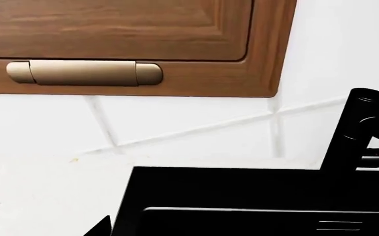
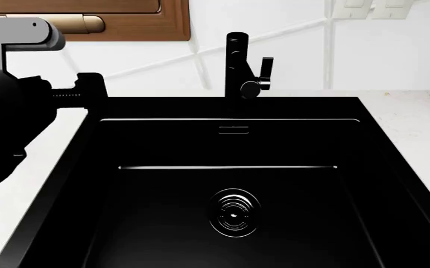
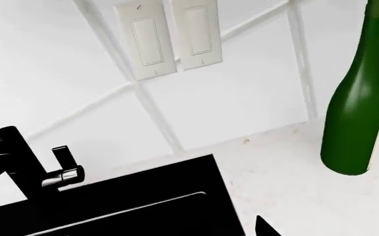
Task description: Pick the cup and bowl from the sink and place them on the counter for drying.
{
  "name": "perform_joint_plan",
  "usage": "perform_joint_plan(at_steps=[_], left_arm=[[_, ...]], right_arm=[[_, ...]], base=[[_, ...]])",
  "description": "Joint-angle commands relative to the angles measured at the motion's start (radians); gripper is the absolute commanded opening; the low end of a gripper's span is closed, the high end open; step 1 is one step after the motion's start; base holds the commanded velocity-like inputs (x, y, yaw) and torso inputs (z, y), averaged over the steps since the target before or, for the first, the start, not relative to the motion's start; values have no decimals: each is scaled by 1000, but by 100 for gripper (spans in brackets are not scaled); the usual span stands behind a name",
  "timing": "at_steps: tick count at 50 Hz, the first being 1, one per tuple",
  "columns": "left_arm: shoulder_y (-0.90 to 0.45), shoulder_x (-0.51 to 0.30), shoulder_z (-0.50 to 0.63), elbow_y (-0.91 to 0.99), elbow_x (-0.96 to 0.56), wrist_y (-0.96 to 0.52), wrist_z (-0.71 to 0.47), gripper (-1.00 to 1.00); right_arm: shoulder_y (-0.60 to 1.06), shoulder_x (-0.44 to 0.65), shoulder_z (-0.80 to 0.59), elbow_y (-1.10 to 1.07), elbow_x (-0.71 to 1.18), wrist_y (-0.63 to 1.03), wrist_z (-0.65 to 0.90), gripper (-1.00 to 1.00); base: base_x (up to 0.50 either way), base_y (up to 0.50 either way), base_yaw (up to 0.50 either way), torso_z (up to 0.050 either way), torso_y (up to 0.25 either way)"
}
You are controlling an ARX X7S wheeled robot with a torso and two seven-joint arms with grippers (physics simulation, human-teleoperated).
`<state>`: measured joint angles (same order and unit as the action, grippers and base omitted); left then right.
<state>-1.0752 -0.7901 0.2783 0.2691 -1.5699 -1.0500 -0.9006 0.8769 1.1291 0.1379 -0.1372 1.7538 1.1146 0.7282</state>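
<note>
The black sink (image 2: 96,167) fills the head view, with only its ringed drain (image 2: 234,211) on the bottom. No cup and no bowl show in any view. The white counter (image 2: 416,128) lies on both sides of the basin. My left gripper (image 2: 88,92) hangs over the counter at the sink's back left corner. In the left wrist view only one dark fingertip (image 1: 101,228) shows, far off the middle. My right gripper is almost out of the head view. In its wrist view one dark fingertip (image 3: 266,228) stands over the counter by the sink's back right corner (image 3: 176,187). Neither gripper holds anything.
A black faucet (image 2: 237,67) stands behind the sink. A green glass bottle (image 3: 357,113) stands on the counter at the right, near the tiled wall. Two light switches (image 3: 170,37) are on the wall. A wooden cabinet (image 1: 110,29) with a brass handle (image 1: 84,73) hangs at the back left.
</note>
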Motion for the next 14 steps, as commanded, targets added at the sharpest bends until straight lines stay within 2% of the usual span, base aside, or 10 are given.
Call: perform_joint_plan(at_steps=[1, 9, 14], left_arm=[[-22, 14, 38, -2, 55, -10, 21, 100], [-31, 20, 45, -5, 74, -3, 23, 100], [-44, 22, 55, -7, 73, -15, 20, 100]], right_arm=[[221, -69, -183, -6, 8, 34, 42, 100], [425, -157, -320, 66, -74, 114, 47, 100], [444, -183, -343, 81, -58, 126, 65, 100]], base=[[0, 0, 0, 0, 0], [0, 0, 0, 0, 0], [0, 0, 0, 0, 0]])
